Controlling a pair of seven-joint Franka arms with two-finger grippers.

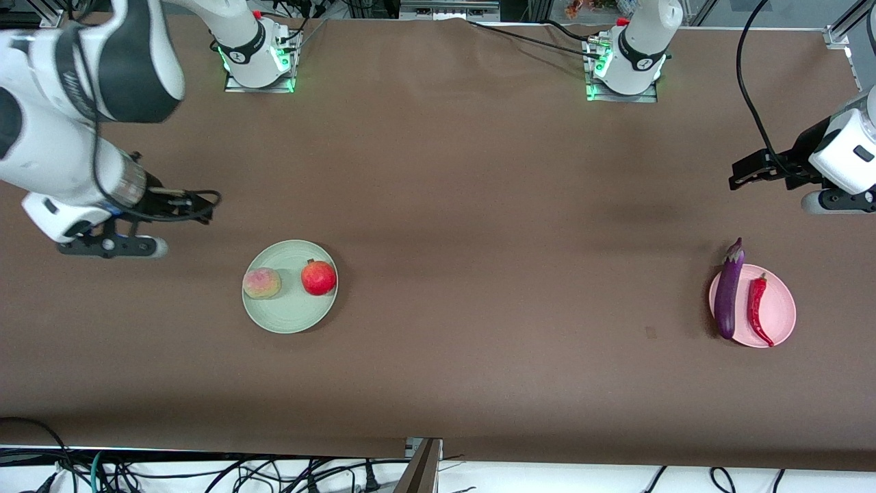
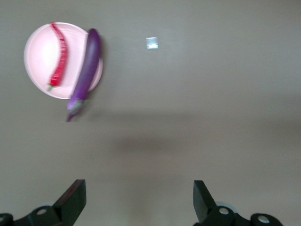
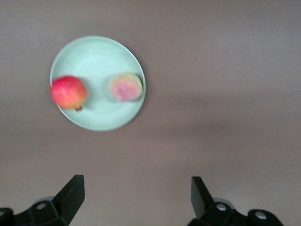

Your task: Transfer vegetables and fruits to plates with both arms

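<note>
Four items plated: peach [image 1: 261, 283], pomegranate [image 1: 318, 278] on green plate [image 1: 291, 318], chili [image 1: 757, 308], eggplant [image 1: 728, 290] overhanging pink plate [image 1: 780, 315]; left claw [image 2: 139, 200], right claw [image 3: 137, 197] spread, empty—bump that eggplant and you'll roll it onto the desk [image 1: 479, 205].

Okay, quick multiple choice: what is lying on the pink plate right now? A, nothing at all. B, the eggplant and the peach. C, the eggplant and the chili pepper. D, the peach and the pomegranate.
C: the purple eggplant lies along the rim of the pink plate with the red chili pepper beside it, while the peach and pomegranate sit on the green plate.
</note>
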